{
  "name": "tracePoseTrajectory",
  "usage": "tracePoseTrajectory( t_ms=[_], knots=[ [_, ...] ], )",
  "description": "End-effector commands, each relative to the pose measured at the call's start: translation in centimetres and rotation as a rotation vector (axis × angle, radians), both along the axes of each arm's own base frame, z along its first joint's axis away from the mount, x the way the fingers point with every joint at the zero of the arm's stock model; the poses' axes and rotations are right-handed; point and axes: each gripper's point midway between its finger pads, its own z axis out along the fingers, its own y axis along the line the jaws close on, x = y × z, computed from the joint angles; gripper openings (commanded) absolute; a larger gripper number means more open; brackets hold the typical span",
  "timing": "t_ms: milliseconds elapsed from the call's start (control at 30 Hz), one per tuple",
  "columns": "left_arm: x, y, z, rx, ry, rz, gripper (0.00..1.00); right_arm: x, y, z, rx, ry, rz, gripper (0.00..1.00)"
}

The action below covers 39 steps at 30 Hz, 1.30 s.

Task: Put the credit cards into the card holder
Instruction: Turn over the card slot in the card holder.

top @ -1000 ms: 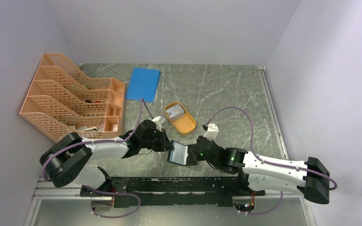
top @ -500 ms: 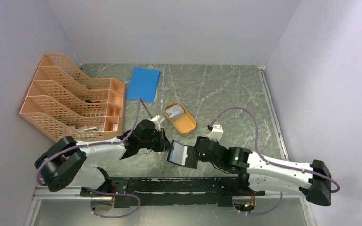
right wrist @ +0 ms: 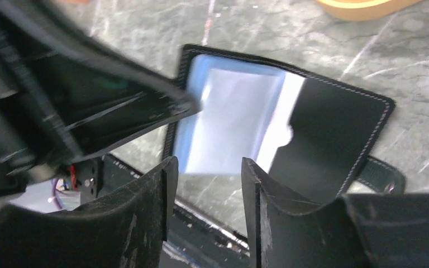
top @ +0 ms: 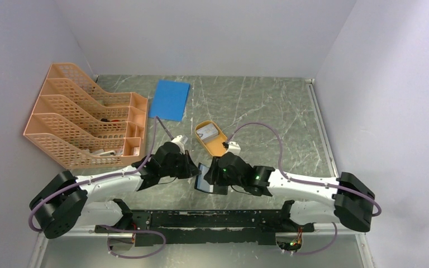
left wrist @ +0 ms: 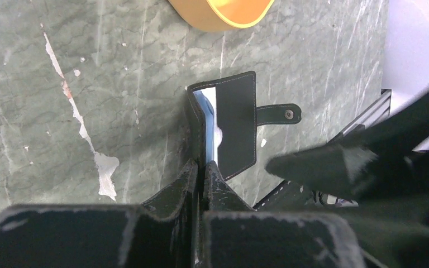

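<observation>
Early yet — left pincer (left wrist: 203,173) clamps the card holder (left wrist: 234,123) open, right pincer (right wrist: 206,173) gapes empty — credit cards (top: 206,132) lie in the dish (top: 222,148).

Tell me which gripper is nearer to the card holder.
Left. The left gripper is shut on the edge of the card holder, so it touches it. The right gripper is open and poised over the holder's clear pockets, gripping nothing.

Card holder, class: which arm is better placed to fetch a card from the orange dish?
Right: the right gripper is open, empty, near the orange dish; the left gripper is clamped on the card holder.
</observation>
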Motion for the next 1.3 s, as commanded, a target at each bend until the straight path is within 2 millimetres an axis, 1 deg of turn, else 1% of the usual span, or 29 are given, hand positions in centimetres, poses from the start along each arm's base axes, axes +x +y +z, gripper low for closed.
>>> tracePoseTrajectory(
  t_ms=[0, 33, 67, 233, 333, 400, 467, 533, 633, 800, 833, 967, 1067, 1200, 1267],
  knots=[
    [-0.2, 0.3, 0.2, -0.001, -0.01, 0.012, 0.06, 1.2, -0.3, -2.5, 0.049, 0.073, -0.033, 0.48],
    [-0.3, 0.3, 0.2, -0.003, -0.015, 0.001, 0.11, 1.2, -0.6, -3.3, 0.037, 0.084, -0.028, 0.48],
    [-0.4, 0.1, 0.4, -0.01, -0.022, -0.017, 0.16, 1.6, -0.6, -3.6, 0.041, 0.08, -0.03, 0.48],
    [-1.4, -1.0, 1.4, -0.086, -0.057, -0.106, 0.36, 1.8, -1.7, -5.9, 0.017, 0.109, -0.025, 0.47],
    [-2.0, -1.7, 1.9, -0.134, -0.065, -0.159, 0.4, 1.8, -2.5, -6.9, 0.011, 0.131, -0.039, 0.47],
    [-2.1, -1.9, 1.8, -0.139, -0.063, -0.176, 0.39, 1.6, -2.9, -7.4, 0.002, 0.142, -0.043, 0.46],
    [-2.2, -2.2, 1.8, -0.144, -0.065, -0.192, 0.36, 1.6, -3.2, -7.7, -0.005, 0.146, -0.049, 0.46],
    [-2.2, -2.4, 2.1, -0.159, -0.072, -0.199, 0.29, 1.6, -3.4, -8.0, -0.007, 0.15, -0.056, 0.45],
    [-2.3, -2.6, 2.6, -0.176, -0.084, -0.211, 0.22, 1.6, -3.7, -8.2, -0.006, 0.152, -0.062, 0.45],
    [-2.2, -2.6, 2.0, -0.157, -0.07, -0.212, 0.07, 1.6, -3.9, -8.0, -0.002, 0.147, -0.066, 0.45],
    [-2.2, -2.6, 1.9, -0.156, -0.069, -0.211, 0.05, 1.6, -3.9, -7.9, -0.002, 0.145, -0.067, 0.45],
    [-2.1, -2.2, 0.9, -0.116, -0.054, -0.193, 0.05, 1.5, -4.2, -7.9, 0.003, 0.15, -0.076, 0.45],
    [-1.7, -1.3, -0.3, -0.051, -0.033, -0.152, 0.05, 1.4, -4.4, -7.8, 0.022, 0.161, -0.098, 0.46],
    [-1.6, -0.2, -1.7, 0.002, -0.005, -0.102, 0.05, 1.5, -4.5, -7.2, 0.108, 0.186, -0.145, 0.47],
    [-1.7, -0.1, -2.1, 0.008, 0.006, -0.096, 0.05, 1.3, -4.2, -6.7, 0.164, 0.206, -0.151, 0.48]
  ],
)
